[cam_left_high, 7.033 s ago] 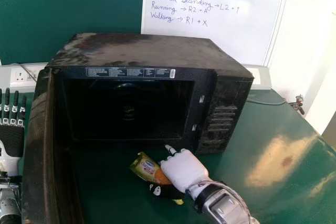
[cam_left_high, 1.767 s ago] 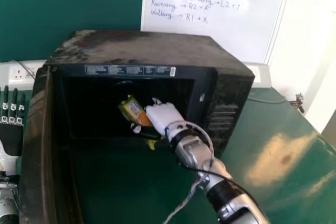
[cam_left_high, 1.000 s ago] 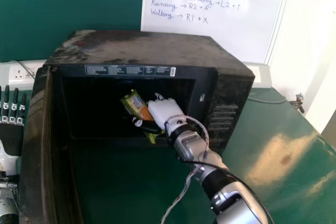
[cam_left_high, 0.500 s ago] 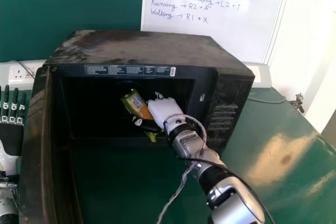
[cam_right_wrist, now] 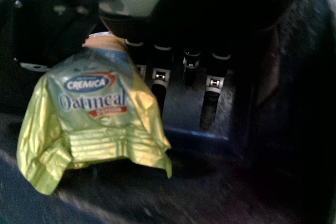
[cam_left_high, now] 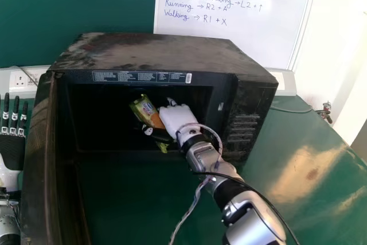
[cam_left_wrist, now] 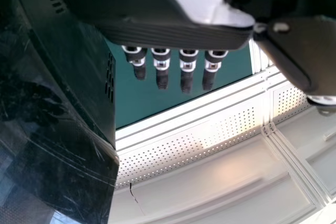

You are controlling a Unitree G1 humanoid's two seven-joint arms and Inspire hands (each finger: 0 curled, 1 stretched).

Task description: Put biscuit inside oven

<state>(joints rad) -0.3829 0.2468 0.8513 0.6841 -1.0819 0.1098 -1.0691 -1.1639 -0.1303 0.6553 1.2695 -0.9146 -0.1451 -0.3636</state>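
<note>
"What's just changed?"

"The right hand [cam_left_high: 178,119] and biscuit [cam_left_high: 143,109] have edged a little left in the head view over the last half second. Seven seconds ago, they were lower, in front of the oven [cam_left_high: 155,50]; now they're in its dark opening, centre of the frame."

"So it's nearly done?"

"I'd say so. The carrying looks finished or close to it, leaving the set-down, release and withdrawal."

"How are the fingers?"

"On the right, they're fairly straight, with the thumb pinching the biscuit against them. The left hand [cam_left_high: 11,150] lies idle at the left edge, fingers straight."

"Is the biscuit on the oven floor?"

"I can't tell. It's tilted, its lower end near the front lip, so letting go too soon might tip it back out. A bit deeper first, I think."

"Any writing?"

"Print on the wrapper, a label [cam_left_high: 137,77] above the opening, and handwriting on the board [cam_left_high: 252,4], upper right."
</note>
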